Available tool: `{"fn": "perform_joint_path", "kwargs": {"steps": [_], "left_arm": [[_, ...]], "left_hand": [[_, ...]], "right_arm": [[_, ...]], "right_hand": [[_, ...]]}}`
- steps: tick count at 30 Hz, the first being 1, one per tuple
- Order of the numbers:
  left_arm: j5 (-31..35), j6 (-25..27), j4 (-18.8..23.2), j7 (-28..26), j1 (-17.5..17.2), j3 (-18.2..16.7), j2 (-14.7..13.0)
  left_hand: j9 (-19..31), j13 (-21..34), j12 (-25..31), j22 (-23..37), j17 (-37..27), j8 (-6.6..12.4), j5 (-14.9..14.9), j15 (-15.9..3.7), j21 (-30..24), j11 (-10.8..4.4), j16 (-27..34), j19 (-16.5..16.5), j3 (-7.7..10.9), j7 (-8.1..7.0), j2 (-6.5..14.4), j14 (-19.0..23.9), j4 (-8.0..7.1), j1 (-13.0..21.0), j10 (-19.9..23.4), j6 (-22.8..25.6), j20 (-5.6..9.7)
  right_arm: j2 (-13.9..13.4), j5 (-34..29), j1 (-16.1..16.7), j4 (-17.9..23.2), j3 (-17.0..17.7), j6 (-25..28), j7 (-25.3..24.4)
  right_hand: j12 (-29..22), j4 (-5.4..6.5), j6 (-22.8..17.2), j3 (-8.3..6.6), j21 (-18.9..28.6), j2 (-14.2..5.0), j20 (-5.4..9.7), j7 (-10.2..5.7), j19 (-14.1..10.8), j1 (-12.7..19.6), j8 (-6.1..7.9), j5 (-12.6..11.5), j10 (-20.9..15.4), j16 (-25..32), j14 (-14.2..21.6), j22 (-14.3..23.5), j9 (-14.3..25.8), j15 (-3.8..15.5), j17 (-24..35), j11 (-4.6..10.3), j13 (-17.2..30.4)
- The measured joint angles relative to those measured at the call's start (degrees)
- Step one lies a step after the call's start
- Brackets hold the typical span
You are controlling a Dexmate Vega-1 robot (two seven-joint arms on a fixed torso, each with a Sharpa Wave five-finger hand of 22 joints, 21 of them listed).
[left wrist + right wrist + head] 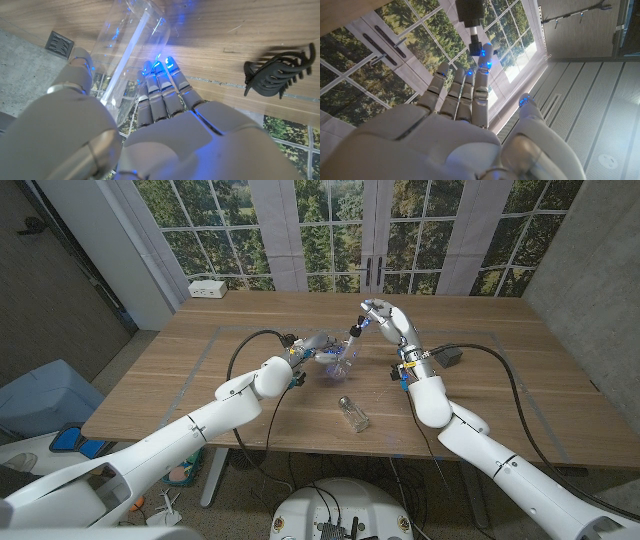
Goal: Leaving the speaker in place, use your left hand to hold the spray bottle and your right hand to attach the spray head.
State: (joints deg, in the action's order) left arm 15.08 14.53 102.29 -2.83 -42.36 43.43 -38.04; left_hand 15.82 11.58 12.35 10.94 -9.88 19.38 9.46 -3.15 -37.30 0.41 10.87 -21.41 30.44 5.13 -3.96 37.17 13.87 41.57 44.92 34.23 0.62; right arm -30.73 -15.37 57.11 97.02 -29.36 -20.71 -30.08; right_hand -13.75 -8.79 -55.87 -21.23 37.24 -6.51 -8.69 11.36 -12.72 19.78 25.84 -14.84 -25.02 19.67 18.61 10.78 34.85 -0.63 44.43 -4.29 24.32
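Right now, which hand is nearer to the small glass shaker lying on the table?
Left. The left hand holds the spray bottle just behind the shaker; the right hand is raised farther back.

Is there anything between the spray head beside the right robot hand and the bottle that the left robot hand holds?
Nothing visible stands between them. The right robot hand is partly open beside the spray head just above the spray bottle, which the left robot hand grips tilted. The small jar lies nearer the robot, out of the way.
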Motion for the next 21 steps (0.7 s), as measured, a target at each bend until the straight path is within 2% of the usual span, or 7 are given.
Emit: {"fn": "perform_joint_path", "kwargs": {"steps": [5, 12, 18, 21], "left_arm": [[0.0, 0.0, -0.1, 0.0, 0.0, -0.1, -0.1], [-0.1, -0.1, -0.2, 0.1, 0.0, -0.1, -0.2], [-0.1, -0.1, -0.4, 0.2, 0.1, -0.1, -0.2], [-0.1, -0.2, -0.4, 0.2, 0.2, -0.1, -0.2]], "left_hand": [[0.3, 0.0, 0.0, 0.0, 0.0, -0.14, 0.0, 0.0, -0.2, 0.0, 0.0, 0.0, -0.06, 0.0, 0.0, 0.0, -0.06, 0.0, 0.0, 0.0, 0.0], [0.3, 0.0, 0.0, 0.0, 0.0, -0.17, 0.1, 0.0, -0.2, 0.0, 0.0, 0.0, -0.07, 0.0, 0.0, 0.0, -0.07, 0.0, 0.0, 0.0, 0.0], [0.3, 0.0, -0.2, 0.0, 0.0, -0.37, 0.1, 0.0, -0.2, 0.0, 0.0, 0.3, -0.1, 0.0, 0.0, 0.0, -0.1, 0.0, 0.0, 0.0, 0.31], [0.3, 0.0, -0.2, 0.0, 0.0, -0.37, 0.1, 0.0, -0.2, 0.0, 0.0, 0.5, 0.03, 0.0, 0.0, 0.0, 0.03, 0.0, 0.0, 0.0, 0.1]], "right_arm": [[0.0, 0.0, -0.6, 0.0, -0.3, 0.0, 1.3], [0.1, 0.0, -1.3, 0.1, -0.7, 1.1, 2.6], [0.2, 0.0, -1.9, 0.1, -1.0, 2.5, 3.7], [0.2, 0.0, -2.1, 0.2, -1.1, 3.3, 4.1]], "right_hand": [[0.5, -0.07, 3.0, -0.06, -0.4, -0.45, -0.12, -1.26, 0.5, 0.4, -2.17, 0.0, 1.5, -0.4, -0.9, 0.0, -1.2, -0.1, -0.1, 0.33, -0.1], [0.9, -0.06, 4.6, -0.06, -0.9, -0.44, -0.31, -1.95, 1.5, 0.4, -3.48, 0.0, 2.7, -0.4, -1.5, 0.0, -2.2, -0.7, -0.1, 0.52, -0.2], [1.3, -0.06, 7.4, -0.06, -0.9, -0.44, -0.31, -2.4, 1.5, 0.4, -5.47, 0.0, 3.4, -0.9, -2.2, 0.0, -3.1, -0.8, -0.1, 0.7, -0.2], [1.4, -0.06, 8.7, -0.06, -0.9, -0.44, -0.37, -3.1, 1.5, 0.4, -6.48, 0.0, 4.0, -0.9, -2.2, 0.0, -3.6, -0.8, -0.1, 0.51, -0.4]]}}
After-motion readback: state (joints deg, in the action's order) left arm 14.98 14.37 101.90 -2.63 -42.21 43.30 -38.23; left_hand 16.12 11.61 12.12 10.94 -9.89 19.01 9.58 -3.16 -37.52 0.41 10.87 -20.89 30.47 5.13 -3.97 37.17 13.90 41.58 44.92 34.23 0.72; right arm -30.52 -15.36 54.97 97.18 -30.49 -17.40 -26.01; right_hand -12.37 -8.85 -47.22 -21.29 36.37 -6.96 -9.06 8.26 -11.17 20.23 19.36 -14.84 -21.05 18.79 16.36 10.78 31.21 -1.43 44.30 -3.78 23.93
